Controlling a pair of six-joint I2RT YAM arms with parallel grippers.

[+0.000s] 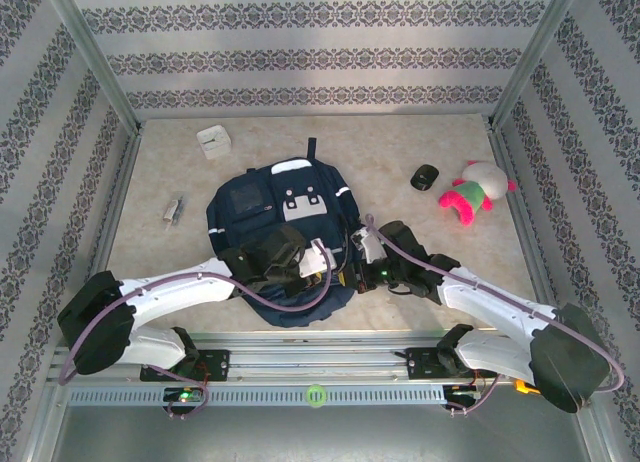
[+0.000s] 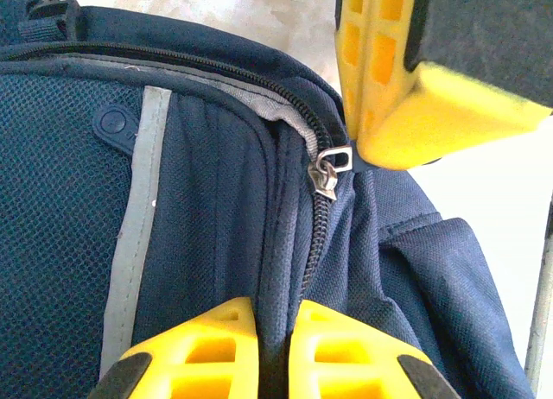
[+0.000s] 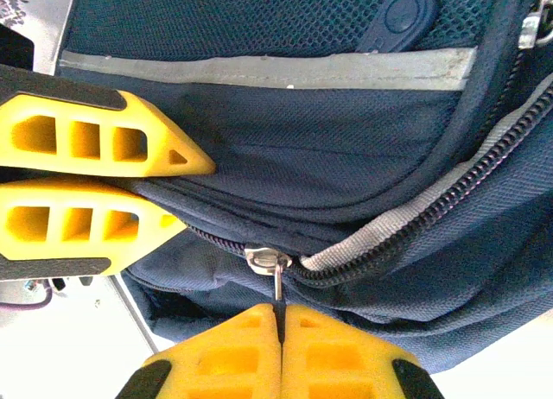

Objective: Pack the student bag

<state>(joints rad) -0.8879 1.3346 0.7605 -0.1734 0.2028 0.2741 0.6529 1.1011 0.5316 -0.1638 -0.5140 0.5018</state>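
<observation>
The pale tabletop (image 1: pixel 400 142) carries everything, and the student bag (image 1: pixel 230 217) lies flat at its middle, front face up, close to the near edge where both arms can work on it. It is the largest thing here and its zipper (image 3: pixel 406 235) looks shut along the stretch in view, so I judge the packing has not begun: the bag has to be opened first.

The 2 arms meet over the bag's lower part. The left gripper (image 2: pixel 270 317) has its jaws pressed together on a fold of the navy fabric just beside the zip line, most likely to anchor the cloth so it does not drag along when the slider is pulled. The right gripper (image 3: pixel 278 317) has its jaws clamped on the thin metal zipper pull (image 3: pixel 277 287), with the slider just above the tips, placed to run it along the teeth and away from the left gripper's pinch.

Around the bag, well apart from it, wait 4 loose things, presumably the cargo: a pink, white and green plush toy (image 1: pixel 472 192) at the far right, a white box (image 1: pixel 213 142) at the far left, a small black rounded object (image 1: pixel 424 177) beside the toy, and a thin small item (image 1: pixel 172 210) on the left that is too small to identify.
</observation>
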